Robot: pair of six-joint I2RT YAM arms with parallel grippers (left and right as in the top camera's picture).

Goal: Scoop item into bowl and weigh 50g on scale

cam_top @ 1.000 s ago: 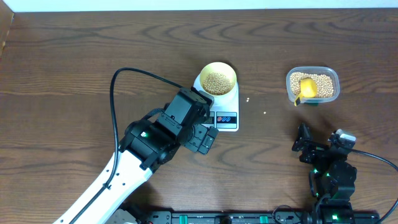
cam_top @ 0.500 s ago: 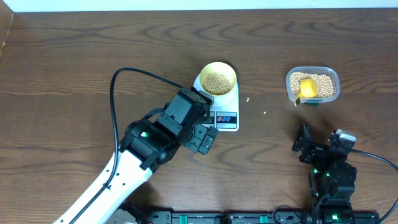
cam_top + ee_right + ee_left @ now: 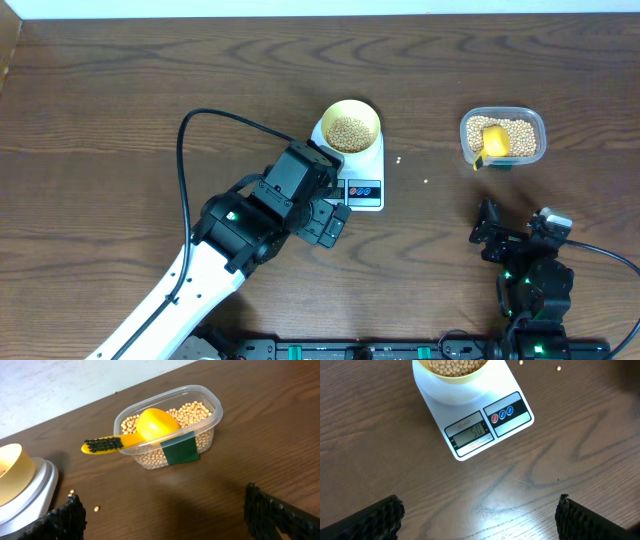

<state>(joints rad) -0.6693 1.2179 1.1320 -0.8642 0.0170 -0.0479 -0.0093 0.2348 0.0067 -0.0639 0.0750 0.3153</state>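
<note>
The pale-yellow bowl [image 3: 351, 126] holds tan beans [image 3: 349, 133] and stands on the white scale [image 3: 370, 165], whose display [image 3: 471, 433] faces the left wrist view. My left gripper [image 3: 479, 515] is open and empty, hovering over bare table just in front of the scale. My right gripper [image 3: 165, 515] is open and empty, low over the table in front of the clear tub [image 3: 172, 427]. The tub holds more beans [image 3: 520, 135] with the yellow scoop [image 3: 145, 427] resting in it.
A few loose beans [image 3: 399, 160] lie on the table between the scale and the tub, also seen in the right wrist view [image 3: 96, 508]. A black cable [image 3: 200, 125] arcs over the table left of the scale.
</note>
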